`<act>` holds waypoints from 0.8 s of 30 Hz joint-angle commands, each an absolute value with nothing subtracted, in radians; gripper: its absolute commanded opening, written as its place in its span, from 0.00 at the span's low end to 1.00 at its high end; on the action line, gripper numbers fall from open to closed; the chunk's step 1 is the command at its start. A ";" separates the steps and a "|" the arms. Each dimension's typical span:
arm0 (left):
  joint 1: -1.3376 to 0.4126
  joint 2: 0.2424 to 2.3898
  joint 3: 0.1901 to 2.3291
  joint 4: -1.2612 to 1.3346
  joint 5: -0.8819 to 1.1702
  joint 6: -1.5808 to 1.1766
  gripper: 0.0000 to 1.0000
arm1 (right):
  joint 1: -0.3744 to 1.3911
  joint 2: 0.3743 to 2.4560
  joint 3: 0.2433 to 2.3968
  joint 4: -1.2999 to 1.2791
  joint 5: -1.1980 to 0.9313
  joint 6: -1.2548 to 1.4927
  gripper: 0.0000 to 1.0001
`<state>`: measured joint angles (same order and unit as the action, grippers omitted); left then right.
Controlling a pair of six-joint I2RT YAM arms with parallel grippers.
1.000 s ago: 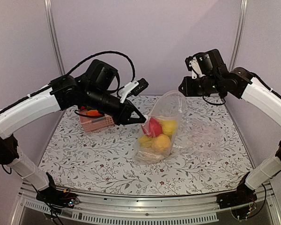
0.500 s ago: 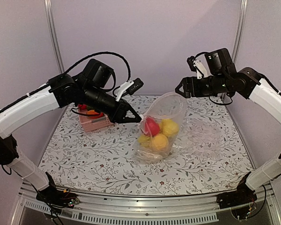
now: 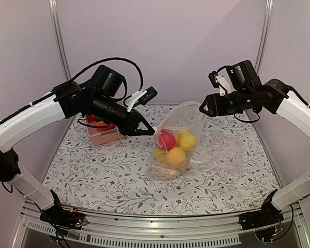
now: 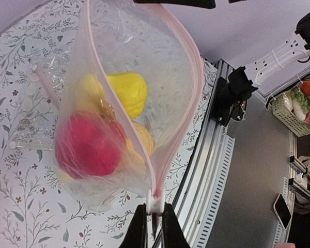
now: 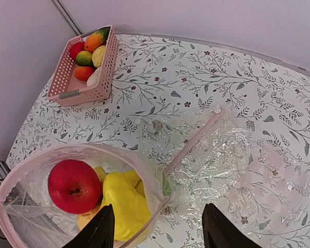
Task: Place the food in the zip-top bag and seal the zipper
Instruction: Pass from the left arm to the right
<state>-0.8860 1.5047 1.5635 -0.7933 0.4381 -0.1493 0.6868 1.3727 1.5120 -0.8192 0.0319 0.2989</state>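
The zip-top bag (image 3: 174,147) stands in the middle of the table with its mouth held open. Inside lie food pieces: a red apple (image 5: 74,186) and yellow fruits (image 5: 125,206). My left gripper (image 4: 155,209) is shut on the near end of the pinkish zipper (image 4: 182,103), pinching its white slider tab; in the top view it (image 3: 154,132) sits at the bag's left rim. My right gripper (image 5: 160,232) is open above the bag's far rim (image 5: 144,170) and holds nothing; the top view shows it (image 3: 202,108) just right of the mouth.
A pink slatted basket (image 3: 106,134) with more toy fruit (image 5: 85,54) stands at the back left, behind the left arm. A larger crinkled clear bag (image 5: 232,155) lies flat to the right of the zip-top bag. The metal front rail (image 4: 206,170) runs along the table's front edge.
My right gripper has opened and drawn a little right and down, staying at the bag's rim. The left gripper keeps its pinch; the bag's mouth stays open.
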 commanded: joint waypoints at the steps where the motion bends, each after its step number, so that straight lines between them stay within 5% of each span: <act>1: -0.874 1.492 1.579 -0.826 0.444 -0.139 0.00 | 0.690 1.432 1.550 -0.848 0.099 0.349 0.51; 8: -0.874 1.491 1.557 -0.809 0.415 -0.139 0.00 | 0.689 1.465 1.569 -0.835 0.085 0.377 0.26; 10: -0.874 1.485 1.541 -0.791 0.407 -0.143 0.08 | 0.690 1.468 1.570 -0.830 0.085 0.383 0.17; 13: -0.874 1.445 1.471 -0.711 0.363 -0.164 0.47 | 0.689 1.471 1.575 -0.824 0.095 0.395 0.04; 16: -0.874 1.387 1.361 -0.587 0.342 -0.193 0.68 | 0.689 1.475 1.577 -0.816 0.104 0.405 0.00; 24: -0.893 1.285 1.125 -0.239 0.329 -0.296 0.75 | 0.689 1.483 1.578 -0.806 0.100 0.416 0.00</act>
